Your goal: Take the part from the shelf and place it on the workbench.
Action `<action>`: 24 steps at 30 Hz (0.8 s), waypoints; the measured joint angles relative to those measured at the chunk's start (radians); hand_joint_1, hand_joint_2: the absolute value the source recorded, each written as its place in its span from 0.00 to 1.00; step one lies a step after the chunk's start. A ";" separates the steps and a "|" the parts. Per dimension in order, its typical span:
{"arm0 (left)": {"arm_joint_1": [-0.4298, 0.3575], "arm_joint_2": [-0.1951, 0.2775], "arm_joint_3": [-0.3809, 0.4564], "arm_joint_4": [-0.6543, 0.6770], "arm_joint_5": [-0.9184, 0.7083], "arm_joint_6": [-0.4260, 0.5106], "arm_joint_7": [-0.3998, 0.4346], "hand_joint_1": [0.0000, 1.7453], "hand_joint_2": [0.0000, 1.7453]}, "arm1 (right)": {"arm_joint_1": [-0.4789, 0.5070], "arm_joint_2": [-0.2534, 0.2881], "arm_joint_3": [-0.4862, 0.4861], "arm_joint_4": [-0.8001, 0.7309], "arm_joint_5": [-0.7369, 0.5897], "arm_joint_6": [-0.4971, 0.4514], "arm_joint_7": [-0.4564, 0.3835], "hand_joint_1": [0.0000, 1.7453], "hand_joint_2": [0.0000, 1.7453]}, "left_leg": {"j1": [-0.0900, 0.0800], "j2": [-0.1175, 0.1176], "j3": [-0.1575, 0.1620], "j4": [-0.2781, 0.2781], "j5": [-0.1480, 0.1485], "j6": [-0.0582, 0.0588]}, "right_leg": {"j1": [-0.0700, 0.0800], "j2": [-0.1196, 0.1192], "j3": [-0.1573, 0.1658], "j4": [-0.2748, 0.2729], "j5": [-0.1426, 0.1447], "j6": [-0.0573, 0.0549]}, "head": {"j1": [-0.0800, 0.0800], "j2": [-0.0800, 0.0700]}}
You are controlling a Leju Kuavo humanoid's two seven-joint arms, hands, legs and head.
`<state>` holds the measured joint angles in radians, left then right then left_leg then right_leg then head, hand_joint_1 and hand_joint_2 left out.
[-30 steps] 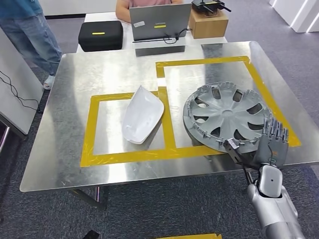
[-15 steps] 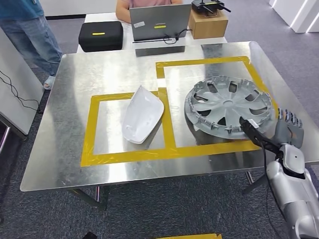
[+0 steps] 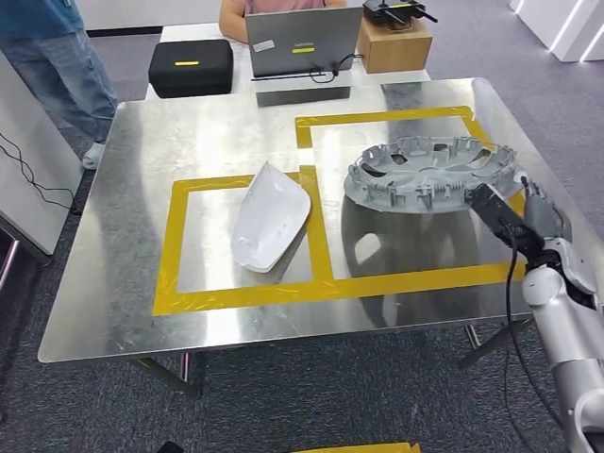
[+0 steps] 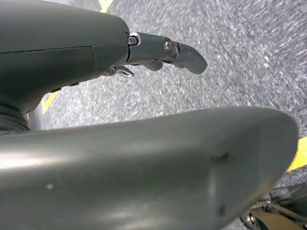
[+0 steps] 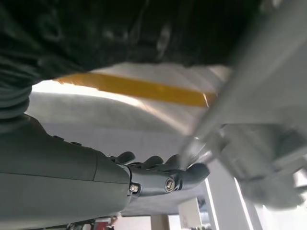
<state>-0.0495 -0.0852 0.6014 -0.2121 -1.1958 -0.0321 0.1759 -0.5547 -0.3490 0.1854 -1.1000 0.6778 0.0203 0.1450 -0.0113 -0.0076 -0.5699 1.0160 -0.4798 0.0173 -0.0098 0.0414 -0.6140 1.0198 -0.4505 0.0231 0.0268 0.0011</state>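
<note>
My right hand (image 3: 535, 209) holds the grey wheel cover (image 3: 429, 171) by its rim near the workbench's (image 3: 128, 311) right edge, above the right taped square (image 3: 384, 120). Placing step; next I'd lower it flat and release. My left hand (image 4: 159, 50) holds nothing, fingers extended.

Wheel cover (image 3: 429, 173) sat inside right taped square on workbench (image 3: 128, 274), white shell part (image 3: 269, 226) in left square; laptop (image 3: 303, 41), black case (image 3: 190, 66), box (image 3: 394, 42) behind.
</note>
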 joint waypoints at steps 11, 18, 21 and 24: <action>-0.001 0.002 0.021 0.000 0.011 -0.017 0.008 0.00 0.00 | -0.051 -0.034 0.055 -0.141 0.042 -0.094 0.052 0.00 0.00 | 0.000 0.000 0.000 0.000 0.000 0.000 | 0.000 0.000 0.000 0.000 0.000 0.000 | 0.000 0.000; -0.002 0.000 0.041 0.000 0.033 -0.032 0.021 0.00 0.00 | -0.040 -0.070 0.106 -0.198 0.441 -0.187 0.144 0.00 0.00 | 0.000 0.000 0.000 0.000 0.000 0.000 | 0.000 0.000 0.000 0.000 0.000 0.000 | 0.000 0.000; -0.005 -0.002 0.054 0.000 0.043 -0.041 0.024 0.00 0.00 | -0.035 -0.074 0.125 -0.203 0.503 -0.178 0.149 0.00 0.00 | 0.000 0.000 0.000 0.000 0.000 0.000 | 0.000 0.000 0.000 0.000 0.000 0.000 | 0.000 0.000; -0.007 -0.003 0.064 0.000 0.045 -0.059 0.027 0.00 0.00 | -0.038 -0.075 0.130 -0.192 0.424 -0.142 0.107 0.00 0.00 | 0.000 0.000 0.000 0.000 0.000 0.000 | 0.000 -0.001 0.000 0.000 0.000 0.000 | 0.000 0.000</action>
<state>-0.0564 -0.0880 0.6658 -0.2121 -1.1505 -0.0910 0.2029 -0.5929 -0.4240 0.3151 -1.2918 1.1022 -0.1220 0.2518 -0.0113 -0.0081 -0.5700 1.0160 -0.4795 0.0173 -0.0097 0.0407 -0.6140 1.0197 -0.4504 0.0233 0.0268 0.0011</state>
